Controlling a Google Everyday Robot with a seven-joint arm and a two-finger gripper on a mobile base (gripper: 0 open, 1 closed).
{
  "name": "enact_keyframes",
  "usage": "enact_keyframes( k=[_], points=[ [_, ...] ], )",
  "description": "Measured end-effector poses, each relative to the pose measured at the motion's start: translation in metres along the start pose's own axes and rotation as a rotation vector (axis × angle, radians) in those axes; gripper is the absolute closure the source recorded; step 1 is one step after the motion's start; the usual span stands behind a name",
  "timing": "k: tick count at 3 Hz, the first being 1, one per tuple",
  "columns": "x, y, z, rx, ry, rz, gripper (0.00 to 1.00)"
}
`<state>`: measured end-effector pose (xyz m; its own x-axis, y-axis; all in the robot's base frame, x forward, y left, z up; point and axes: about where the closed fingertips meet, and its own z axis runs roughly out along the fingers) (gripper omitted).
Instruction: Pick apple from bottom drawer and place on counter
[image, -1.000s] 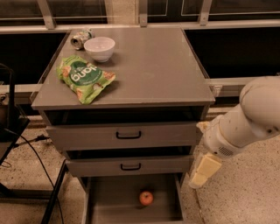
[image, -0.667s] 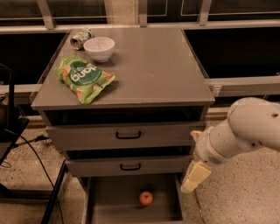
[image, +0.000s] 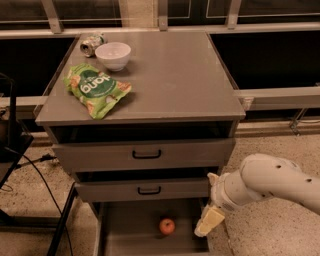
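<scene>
The small red-orange apple (image: 167, 226) lies in the open bottom drawer (image: 130, 240), right of the middle of its grey tray. The counter (image: 175, 75) is the flat grey top of the drawer cabinet. My gripper (image: 209, 221) hangs at the end of the white arm, over the drawer's right rim, to the right of the apple and apart from it. It holds nothing that I can see.
On the counter's left part lie a green snack bag (image: 96, 89), a white bowl (image: 113, 55) and a tipped can (image: 92, 44). Two upper drawers with black handles (image: 146, 154) sit above the open one. A black stand and cables (image: 30, 165) are at the left.
My arm and gripper have moved down and to the left, from beside the cabinet to the right rim of the bottom drawer. The apple has not moved.
</scene>
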<state>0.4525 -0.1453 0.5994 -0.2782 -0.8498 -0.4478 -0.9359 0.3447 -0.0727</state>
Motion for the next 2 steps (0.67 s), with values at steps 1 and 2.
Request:
enact_keyframes(
  k=[1,2],
  points=[
    [0.0,0.0,0.0,0.0,0.0,0.0,0.0],
    [0.014,0.009,0.024,-0.047,0.009,0.028,0.0]
  ],
)
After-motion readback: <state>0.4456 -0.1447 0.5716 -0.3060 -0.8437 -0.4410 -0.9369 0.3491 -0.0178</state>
